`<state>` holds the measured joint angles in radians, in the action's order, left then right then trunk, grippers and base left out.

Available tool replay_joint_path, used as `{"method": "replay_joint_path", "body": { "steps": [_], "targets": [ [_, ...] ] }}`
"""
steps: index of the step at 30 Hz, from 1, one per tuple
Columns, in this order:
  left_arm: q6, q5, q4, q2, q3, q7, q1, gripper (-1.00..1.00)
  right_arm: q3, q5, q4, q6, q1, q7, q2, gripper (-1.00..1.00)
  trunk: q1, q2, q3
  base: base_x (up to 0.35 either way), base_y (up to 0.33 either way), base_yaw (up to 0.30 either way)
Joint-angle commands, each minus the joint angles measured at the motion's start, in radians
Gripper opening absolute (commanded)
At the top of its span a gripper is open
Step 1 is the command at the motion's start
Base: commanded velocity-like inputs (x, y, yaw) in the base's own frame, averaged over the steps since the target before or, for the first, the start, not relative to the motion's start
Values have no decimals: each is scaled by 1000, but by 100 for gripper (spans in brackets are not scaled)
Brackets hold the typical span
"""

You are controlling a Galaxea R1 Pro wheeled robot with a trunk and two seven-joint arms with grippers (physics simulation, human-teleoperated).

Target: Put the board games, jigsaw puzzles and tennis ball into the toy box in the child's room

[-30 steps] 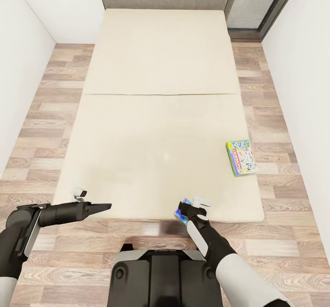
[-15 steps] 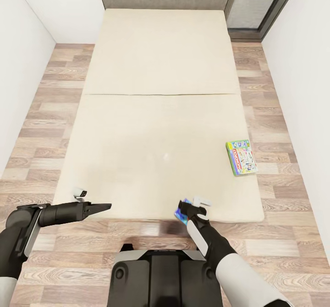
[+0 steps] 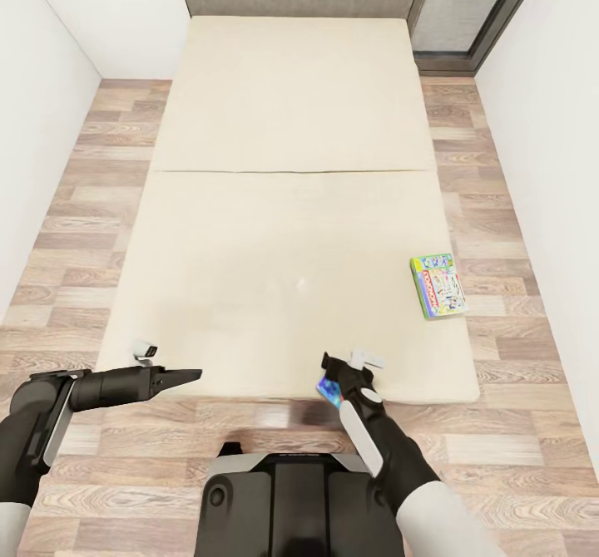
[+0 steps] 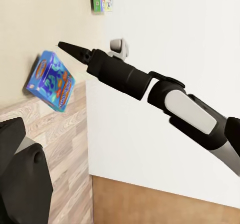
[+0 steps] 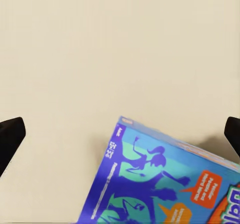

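Blue board game [image 3: 330, 390] lying at the bed's [image 3: 291, 208] near edge, about 5 o'clock; right gripper [image 3: 339, 372] spread wide over it, not gripping. Green-edged board game [image 3: 438, 284] at 3 o'clock, untouched. Left gripper [image 3: 187, 373] idle, wide open. Nothing boxed, judging by this.

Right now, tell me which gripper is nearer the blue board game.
Right. The right gripper hangs just above the blue board game at the bed's near edge. The left gripper is off to its left, well apart.
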<state>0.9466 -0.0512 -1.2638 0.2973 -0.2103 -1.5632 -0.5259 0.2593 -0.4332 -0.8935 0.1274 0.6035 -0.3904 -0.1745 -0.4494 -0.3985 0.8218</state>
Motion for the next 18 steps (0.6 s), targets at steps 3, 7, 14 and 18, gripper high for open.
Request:
{"method": "replay_joint_path", "body": {
  "steps": [3,7,14,18],
  "targets": [
    [11,1,0,0,0,-4,0,100,2,-4,-41,11,-20,-7,0,100,-1,-2,1,0,0,0],
    [11,1,0,0,0,-4,0,100,2,-4,-105,31,-49,-7,0,100,-1,-2,1,-1,0,0],
    [11,1,0,0,0,-4,0,100,0,-6,-210,46,-100,-6,27,100,-1,-2,1,-123,-35,0],
    [11,1,0,0,0,-4,1,100,0,-14,-270,48,-129,-5,55,100,-1,-2,1,-258,-119,0]
  ]
}}
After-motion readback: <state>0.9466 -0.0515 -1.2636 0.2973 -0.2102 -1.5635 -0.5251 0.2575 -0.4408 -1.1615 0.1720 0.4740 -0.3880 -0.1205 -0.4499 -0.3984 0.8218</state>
